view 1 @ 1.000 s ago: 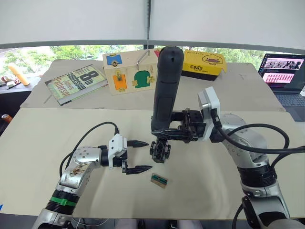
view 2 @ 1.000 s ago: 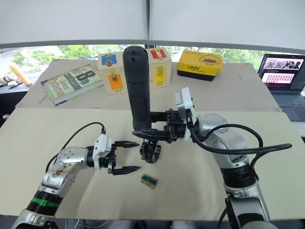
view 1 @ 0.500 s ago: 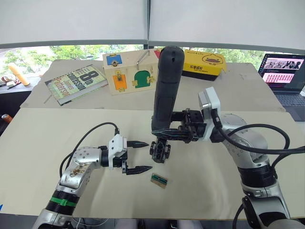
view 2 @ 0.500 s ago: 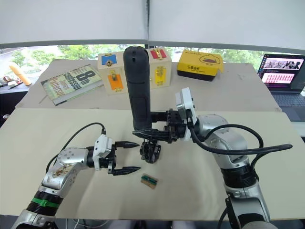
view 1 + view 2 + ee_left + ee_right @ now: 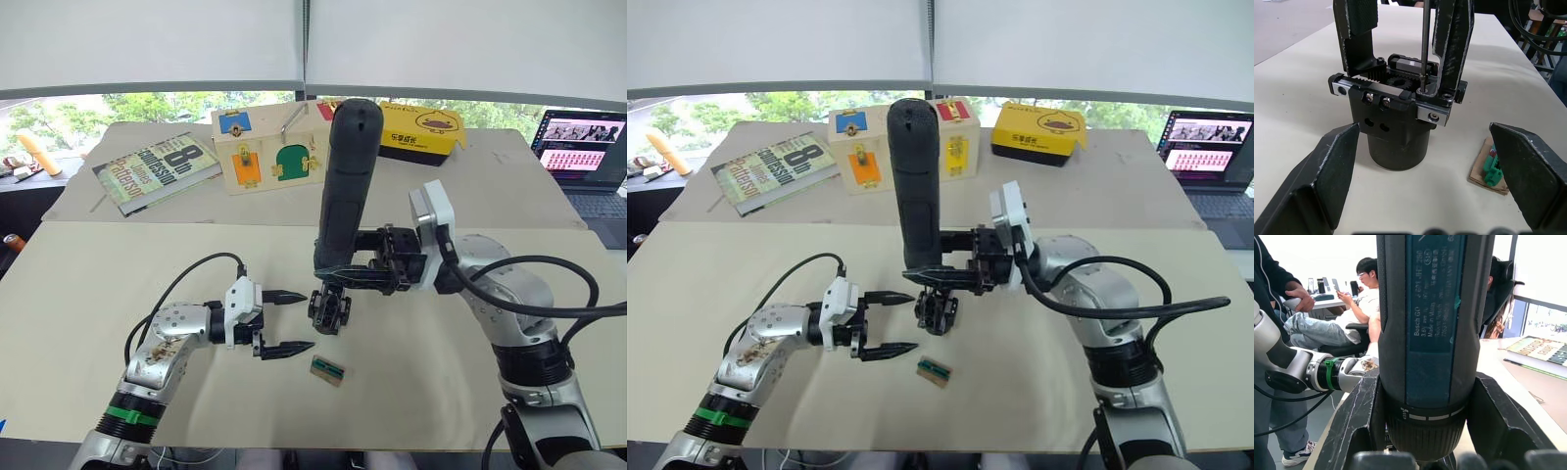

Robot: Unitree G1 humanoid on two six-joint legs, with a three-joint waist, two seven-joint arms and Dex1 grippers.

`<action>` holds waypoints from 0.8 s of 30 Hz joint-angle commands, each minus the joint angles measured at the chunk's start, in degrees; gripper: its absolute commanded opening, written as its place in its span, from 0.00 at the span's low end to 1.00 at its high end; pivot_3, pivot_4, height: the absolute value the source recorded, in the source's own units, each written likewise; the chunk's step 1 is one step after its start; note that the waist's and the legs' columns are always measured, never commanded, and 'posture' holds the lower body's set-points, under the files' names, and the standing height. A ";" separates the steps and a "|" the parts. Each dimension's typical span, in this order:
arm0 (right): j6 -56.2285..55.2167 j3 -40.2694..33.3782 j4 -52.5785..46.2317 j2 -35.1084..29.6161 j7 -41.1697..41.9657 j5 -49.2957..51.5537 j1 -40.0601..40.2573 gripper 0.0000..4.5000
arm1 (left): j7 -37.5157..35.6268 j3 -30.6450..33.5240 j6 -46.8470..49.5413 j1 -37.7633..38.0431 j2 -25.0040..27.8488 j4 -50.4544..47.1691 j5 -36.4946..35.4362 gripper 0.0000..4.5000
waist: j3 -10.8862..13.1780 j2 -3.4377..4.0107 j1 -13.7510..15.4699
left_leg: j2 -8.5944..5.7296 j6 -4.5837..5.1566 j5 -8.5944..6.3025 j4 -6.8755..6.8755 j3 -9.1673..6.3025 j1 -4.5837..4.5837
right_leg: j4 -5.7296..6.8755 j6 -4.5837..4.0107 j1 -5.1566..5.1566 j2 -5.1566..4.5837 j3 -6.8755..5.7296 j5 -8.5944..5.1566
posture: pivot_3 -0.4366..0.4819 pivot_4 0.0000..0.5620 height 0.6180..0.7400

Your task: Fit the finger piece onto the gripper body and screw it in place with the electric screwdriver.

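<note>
Silver-grey jointed arms carry looping black cables; the left arm wears a green band near its base and shows scuffed, worn metal. Each white-bodied wrist ends in a pincer, left pincer (image 5: 282,321) and right pincer (image 5: 345,273), with pointed black fingers.

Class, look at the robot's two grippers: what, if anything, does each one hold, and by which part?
The right gripper clamps the electric screwdriver near its lower end, just above the bit. The left gripper is open and holds nothing.
</note>
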 commanded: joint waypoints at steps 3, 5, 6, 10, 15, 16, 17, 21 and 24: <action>-0.29 -1.78 -2.23 -0.50 0.44 1.55 -0.89 0.42 | 0.08 0.12 -0.94 -0.17 -0.33 -0.62 -0.20 1.00 | 0.00 0.00 0.02 | 0.00 0.00 0.00 0.00 0.00 0.00 | 0.00 0.00 0.00 -0.01 0.00 0.00 | 0.48 0.27 1.00; -0.39 -1.59 -2.17 -0.36 0.34 1.35 -1.04 0.42 | 0.19 0.11 -0.94 -0.14 -0.35 -0.60 -0.13 1.00 | 0.00 0.00 0.01 | -0.01 0.00 0.00 0.00 0.00 0.00 | 0.00 0.00 0.00 -0.01 0.00 0.00 | 0.48 0.27 1.00; -0.45 -1.45 -2.17 -0.25 0.28 1.23 -1.08 0.42 | 0.28 0.08 -0.99 -0.13 -0.35 -0.57 -0.03 1.00 | 0.00 0.00 0.01 | 0.00 0.00 0.00 0.00 0.00 0.00 | 0.00 0.00 0.00 -0.01 0.00 0.00 | 0.48 0.27 1.00; -0.67 -0.77 -2.02 0.38 -0.16 0.68 -1.07 0.42 | 0.86 -0.27 -1.06 -0.26 -0.28 0.00 0.94 1.00 | 0.00 0.00 0.01 | 0.00 0.00 0.00 0.00 0.00 0.00 | 0.00 0.00 0.00 -0.01 0.00 0.00 | 0.48 0.27 1.00; -0.84 -0.25 -1.64 0.84 -0.59 -0.05 -1.22 0.42 | 1.44 -0.74 -1.40 -0.72 -0.65 1.12 2.01 1.00 | 0.00 0.00 -0.01 | 0.00 0.00 0.00 0.00 0.00 0.00 | 0.01 0.00 0.00 0.00 0.00 0.00 | 0.48 0.27 1.00; -0.89 -0.15 -1.60 0.90 -0.66 -0.20 -1.25 0.42 | 1.59 -0.83 -1.45 -0.88 -0.77 1.35 2.19 1.00 | 0.00 0.00 -0.01 | 0.00 0.00 0.00 0.00 0.01 0.00 | 0.01 0.00 0.00 0.00 0.00 0.00 | 0.48 0.27 1.00; -0.92 -0.06 -1.56 0.98 -0.75 -0.33 -1.28 0.42 | 1.67 -0.91 -1.51 -1.04 -0.92 1.57 2.32 1.00 | 0.00 0.00 0.00 | 0.00 0.00 0.00 0.00 0.01 0.00 | 0.01 0.00 0.00 0.00 -0.01 0.00 | 0.48 0.27 1.00; -0.96 0.14 -1.54 1.38 -1.03 -0.69 -1.39 0.42 | 1.73 -1.30 -1.75 -1.52 -1.50 2.42 2.95 1.00 | 0.00 0.00 0.00 | 0.00 0.00 0.00 0.00 0.01 0.00 | 0.01 0.00 0.01 0.00 0.00 0.00 | 0.48 0.27 1.00; -0.95 0.23 -1.57 1.57 -1.19 -0.87 -1.47 0.42 | 1.90 -1.81 -1.98 -2.24 -2.16 3.47 3.60 1.00 | 0.00 0.00 0.01 | 0.00 0.00 0.00 0.00 0.01 0.00 | 0.01 0.00 0.01 0.00 0.00 0.00 | 0.48 0.27 1.00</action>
